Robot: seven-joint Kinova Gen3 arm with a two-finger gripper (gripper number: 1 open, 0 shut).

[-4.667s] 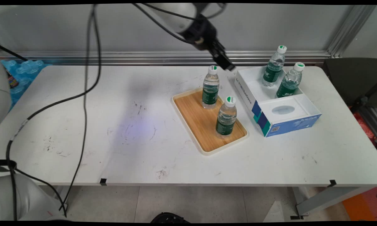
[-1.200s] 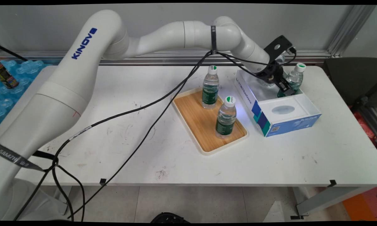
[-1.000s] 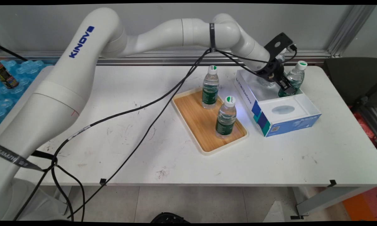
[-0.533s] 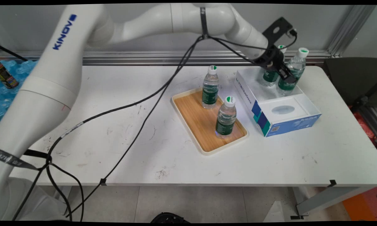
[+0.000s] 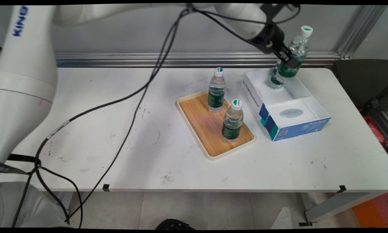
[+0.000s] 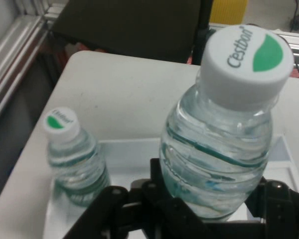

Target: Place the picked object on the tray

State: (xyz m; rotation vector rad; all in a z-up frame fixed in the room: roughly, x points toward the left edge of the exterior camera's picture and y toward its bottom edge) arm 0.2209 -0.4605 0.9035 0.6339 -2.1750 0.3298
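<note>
While fingers (image 5: 289, 60) grip it, clear green-labelled bottle (image 5: 294, 53) hangs tilted.

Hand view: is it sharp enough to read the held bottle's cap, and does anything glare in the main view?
Hand view: the held bottle is close, its cap lettering soft but legible; the second bottle behind is blurrier. Main view: even lighting, no strong glare; the gripper and its bottle show clearly against the wall above the box.
</note>
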